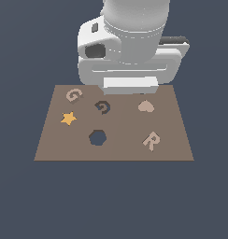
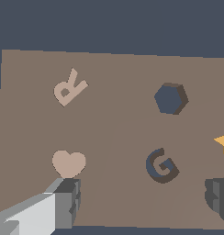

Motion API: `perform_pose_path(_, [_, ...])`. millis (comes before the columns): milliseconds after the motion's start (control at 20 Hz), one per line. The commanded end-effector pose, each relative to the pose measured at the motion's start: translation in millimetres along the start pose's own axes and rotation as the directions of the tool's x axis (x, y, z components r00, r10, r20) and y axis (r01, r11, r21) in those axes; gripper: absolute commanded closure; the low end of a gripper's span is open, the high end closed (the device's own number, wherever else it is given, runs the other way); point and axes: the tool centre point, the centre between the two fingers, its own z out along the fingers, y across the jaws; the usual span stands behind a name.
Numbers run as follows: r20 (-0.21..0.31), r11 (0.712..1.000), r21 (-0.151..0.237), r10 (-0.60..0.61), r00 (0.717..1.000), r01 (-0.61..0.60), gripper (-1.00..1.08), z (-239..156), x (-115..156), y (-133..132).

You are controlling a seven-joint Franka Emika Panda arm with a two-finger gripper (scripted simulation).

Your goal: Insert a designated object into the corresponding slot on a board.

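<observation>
The light-tan G piece (image 1: 74, 94) lies flat on the brown board (image 1: 55, 149), near its far corner on the exterior view's left. Close beside it, toward the middle, is the dark G-shaped slot (image 1: 103, 107) (image 2: 161, 165). The white hand (image 1: 130, 84) hangs over the board's far edge and hides its own fingers in the exterior view. In the wrist view my gripper (image 2: 143, 202) is open, with one finger (image 2: 68, 202) by the heart and the other (image 2: 219, 199) past the slot. Nothing is between them. The G piece is almost wholly hidden behind the right finger in the wrist view.
On the board also lie an orange star (image 1: 68, 118), a tan heart (image 1: 146, 106) and a tan R piece (image 1: 152, 140). A dark hexagonal hole (image 1: 97, 137) sits nearer the front. Dark blue floor surrounds the board.
</observation>
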Motion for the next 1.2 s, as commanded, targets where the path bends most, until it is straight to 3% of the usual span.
perform_pose_path(0, [0.0, 1.0, 0.0, 0.0, 1.0, 0.0, -0.92, 0.0, 0.0, 0.0])
perform_pose_path(350, [0.0, 0.998, 0.0, 0.061, 0.998, -0.061, -0.92, 7.1, -0.1, 13.6])
perform_pose_path(700, [0.001, 0.969, 0.001, 0.245, 0.969, -0.245, -0.92, 29.0, -5.7, 55.2])
perform_pose_path(900, [0.001, 0.915, 0.001, 0.404, 0.915, -0.404, -0.92, 48.7, -17.4, 90.9])
perform_pose_path(1150, [0.002, 0.805, 0.002, 0.594, 0.805, -0.594, -0.92, 74.5, -42.0, 133.6])
